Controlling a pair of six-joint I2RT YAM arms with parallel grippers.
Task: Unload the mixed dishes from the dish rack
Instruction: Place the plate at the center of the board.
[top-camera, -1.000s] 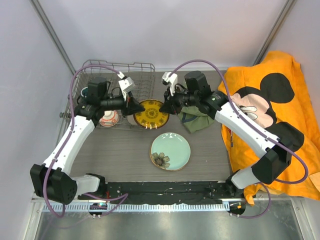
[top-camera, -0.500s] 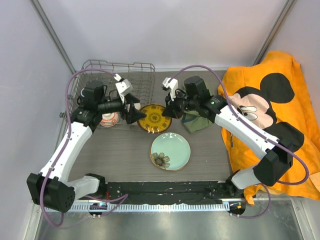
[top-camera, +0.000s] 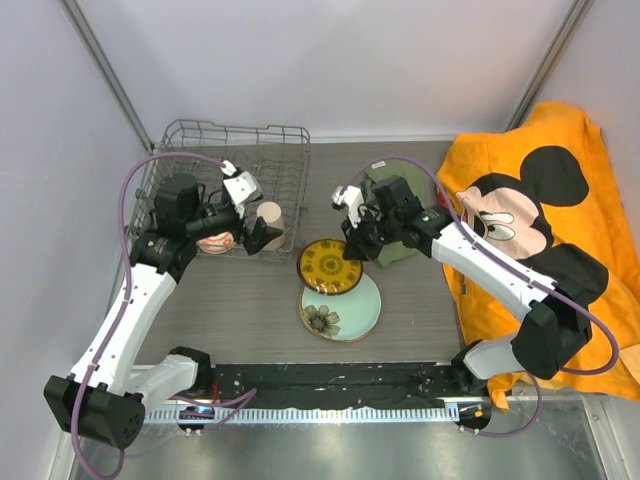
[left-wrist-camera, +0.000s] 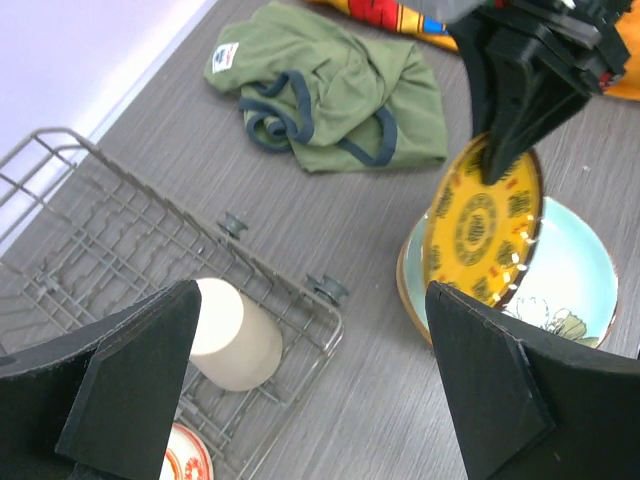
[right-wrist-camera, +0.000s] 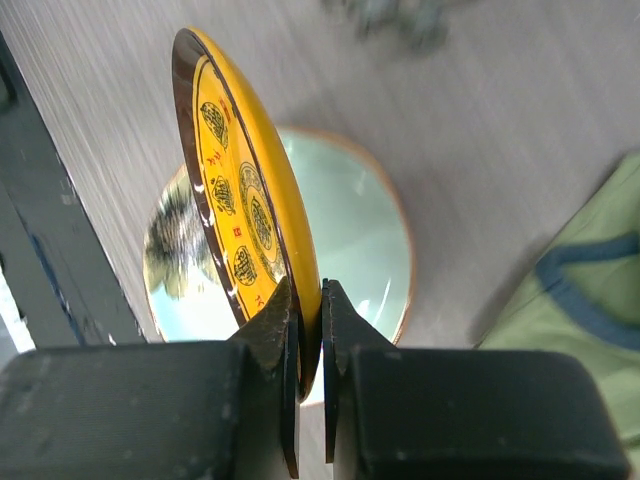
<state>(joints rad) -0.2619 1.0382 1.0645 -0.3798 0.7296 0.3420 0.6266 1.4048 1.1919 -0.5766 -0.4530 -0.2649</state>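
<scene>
pale green plate (top-camera: 345, 315): nearest, flat on counter (top-camera: 240, 300); likely landing spot.
small yellow patterned plate (right-wrist-camera: 235, 180): tilted over its far edge, rim pinched in right end effector (right-wrist-camera: 308, 290).
step: level the plate, lower gently, release only once supported.
left end effector (top-camera: 262, 236): jaws apart, empty, beside beige cup (top-camera: 268, 214) in dish rack (top-camera: 235, 128).

The left arm (top-camera: 135, 305) goes up from its base, then bends at the elbow and reaches to the right. The left gripper (top-camera: 258, 232) points right. Its two fingers (left-wrist-camera: 140, 390) are spread wide apart, and nothing is between them. The right arm (top-camera: 495, 265) reaches up and to the left. The right gripper (top-camera: 352, 250) points down and left. Its fingers (right-wrist-camera: 270, 330) are squeezed tight on the rim of a yellow plate (right-wrist-camera: 240, 200), which it holds tilted on edge.
</scene>
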